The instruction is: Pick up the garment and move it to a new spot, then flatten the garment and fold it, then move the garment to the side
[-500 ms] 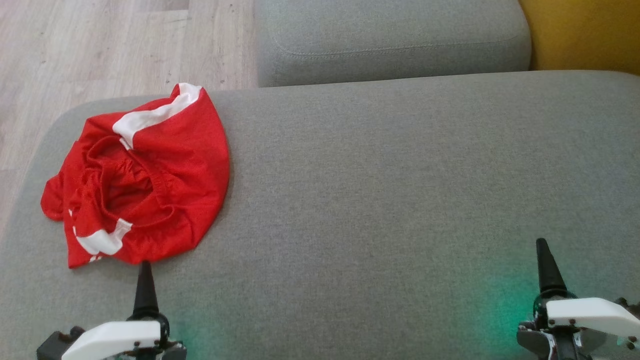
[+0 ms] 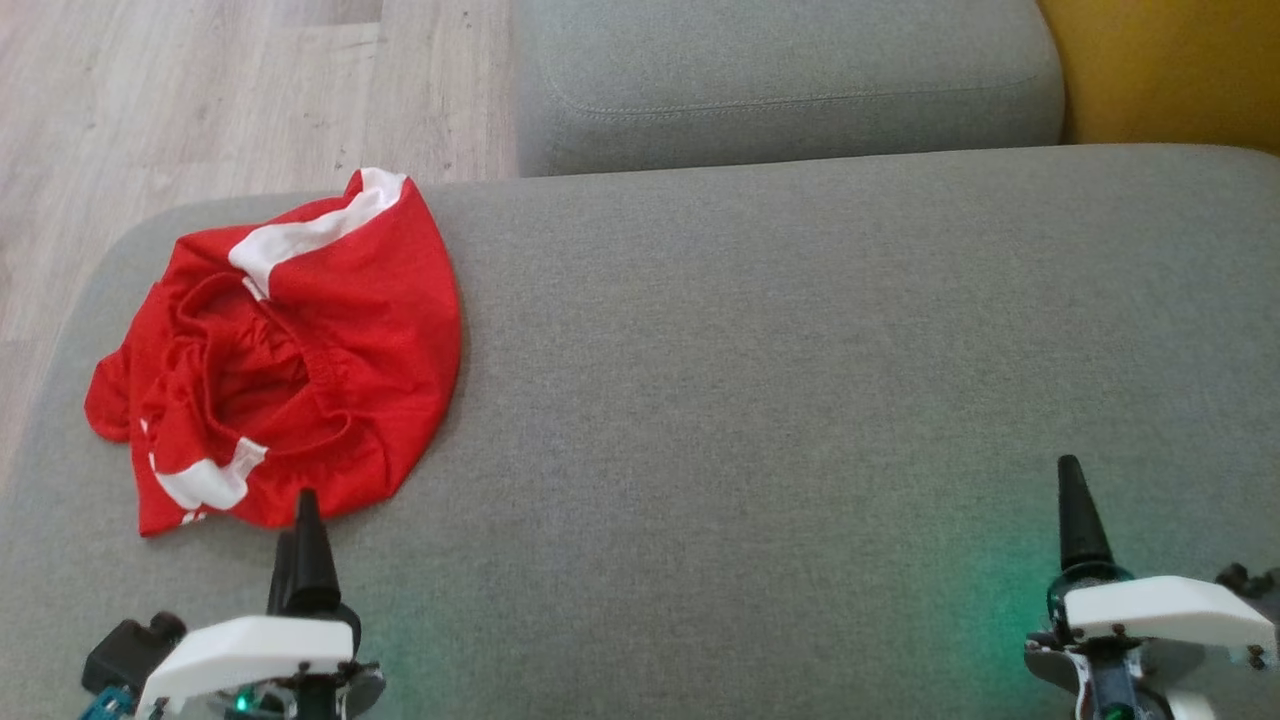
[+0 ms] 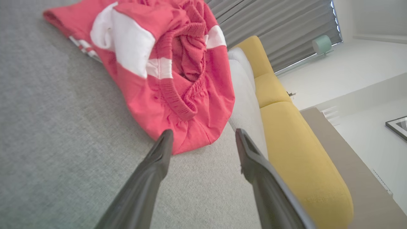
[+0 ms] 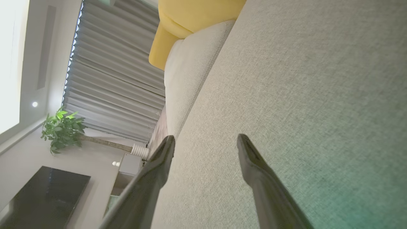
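The garment (image 2: 290, 360) is a crumpled pair of red shorts with white panels, lying on the left part of the grey sofa seat (image 2: 780, 400). In the left wrist view the garment (image 3: 165, 73) bulges just beyond my fingertips. My left gripper (image 2: 300, 520) hovers at the garment's near edge, open, with nothing between its fingers (image 3: 159, 159). The left gripper's gap (image 3: 203, 140) frames the red hem. My right gripper (image 2: 1075, 500) stands open over bare seat at the lower right, far from the garment. The right gripper (image 4: 205, 143) holds nothing.
A grey back cushion (image 2: 780, 80) lies behind the seat. A yellow cushion (image 2: 1170, 70) sits at the top right. Wooden floor (image 2: 200, 100) lies beyond the seat's left edge, close to the garment. The wide middle and right of the seat are bare fabric.
My left gripper has moved forward to the garment's near edge and turned slightly. The right gripper has edged forward and a little left. The garment lies as before.
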